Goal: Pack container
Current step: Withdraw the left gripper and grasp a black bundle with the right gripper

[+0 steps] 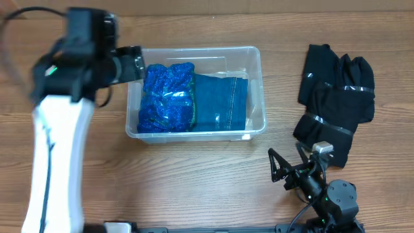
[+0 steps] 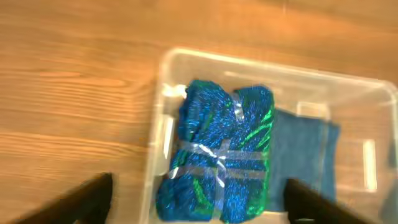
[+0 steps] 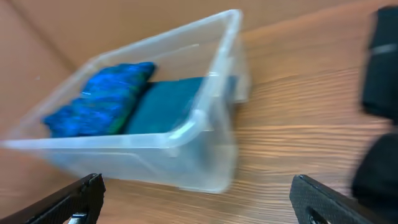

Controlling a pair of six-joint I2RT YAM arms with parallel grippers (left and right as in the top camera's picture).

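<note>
While container [image 1: 200, 49] sits mid-table [image 1: 194, 184], it already holds blue glitter bundle [image 1: 167, 97] at its L end and denim fold [image 1: 221, 102] touching that on the R; only a thin bare strip of floor shows by the R wall. Black bundles [image 1: 336, 97], taped, lie outside on the wood, well R of the bin, piled against each other. Left gripper [image 1: 132, 63] hangs at the L rim, fingers apart, nothing btwn them; its wrist view looks down on the glitter bundle. Right gripper [image 1: 279, 169] is low near the front edge, fingers spread wide, empty, just below the black pile. Risks, as I judge them: (1) room: black pile looks bulkier than the free strip, so a drop there prob. perches on rim or denim and rolls out. (2) bin looks light, w/ nothing pinning it; a sideways shove while stuffing cd skate it over the wood or tip it. (3) L fingers sit close to the rolled rim; a descent slightly off cd hook the wall and lift the bin. (4) black bundles touch, so a pinch on one may drag the other, or catch loose cloth only and slip mid-carry. (5) both arms over the bin at once cd collide.
</note>
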